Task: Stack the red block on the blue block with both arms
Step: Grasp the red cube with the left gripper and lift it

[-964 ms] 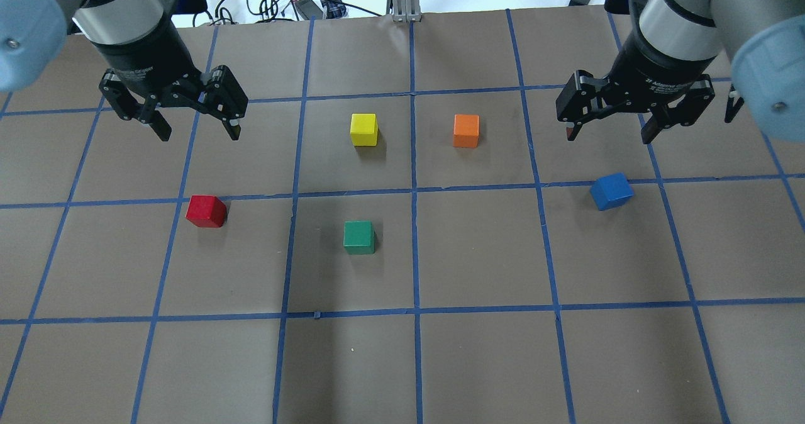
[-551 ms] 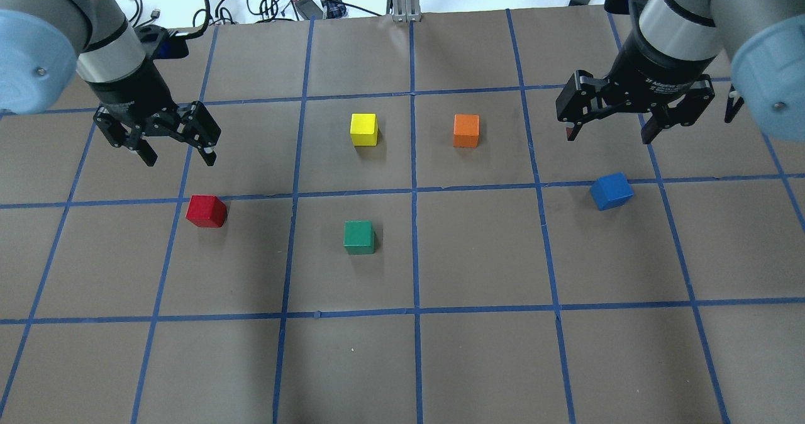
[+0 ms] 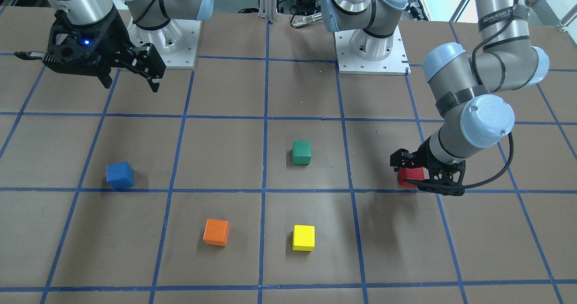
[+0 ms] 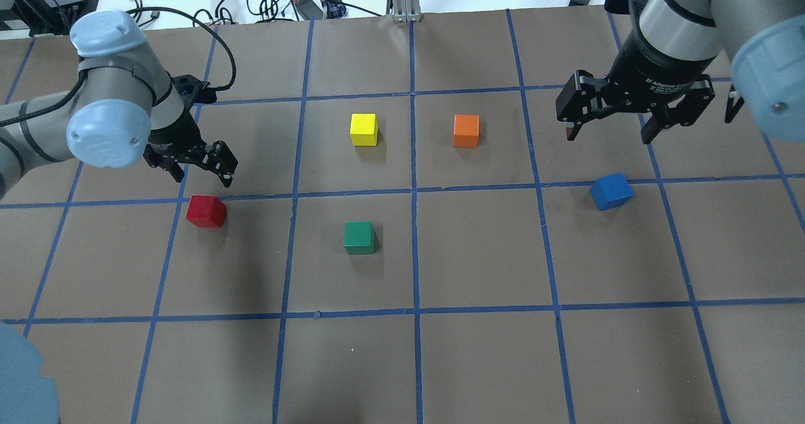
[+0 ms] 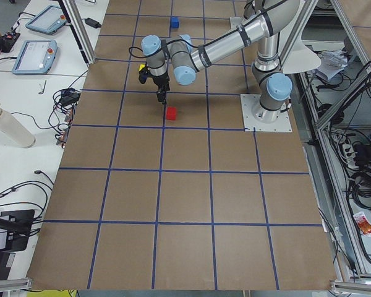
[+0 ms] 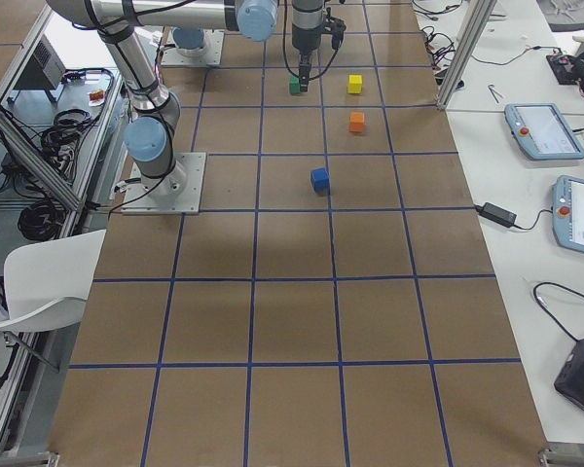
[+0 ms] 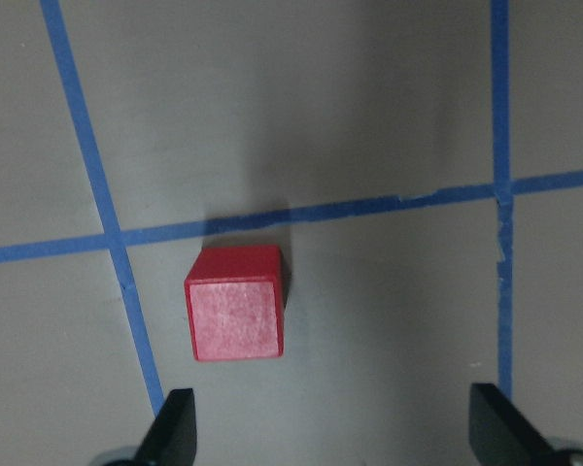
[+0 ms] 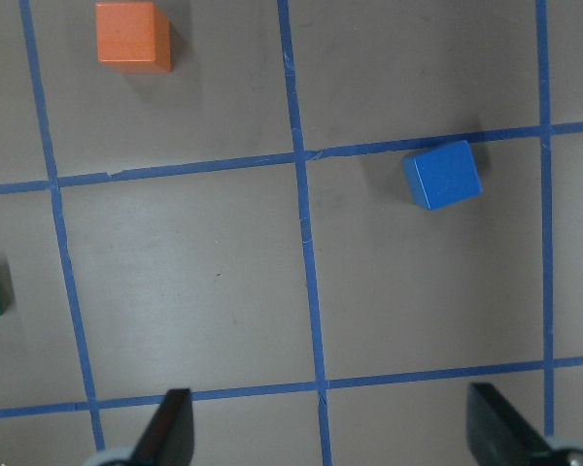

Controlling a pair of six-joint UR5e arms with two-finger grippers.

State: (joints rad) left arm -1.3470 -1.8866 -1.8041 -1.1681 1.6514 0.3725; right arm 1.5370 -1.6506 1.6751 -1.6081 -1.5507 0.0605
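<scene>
Sitting on the brown worktop [image 4: 478,361] just inside a crossing of blue tape lines, the matte red block [image 4: 205,211] lies free. The left gripper [image 4: 202,171], jaws spread, has dropped closer to it. The blue block [image 4: 611,191] rests well apart, near the unmoved, wide-spread right gripper [image 4: 608,136].

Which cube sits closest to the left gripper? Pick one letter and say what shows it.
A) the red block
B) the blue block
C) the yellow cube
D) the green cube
A: in the overhead view the left gripper hangs open just beyond the red block, and the left wrist view shows only that block, lying ahead of the spread fingertips.
</scene>
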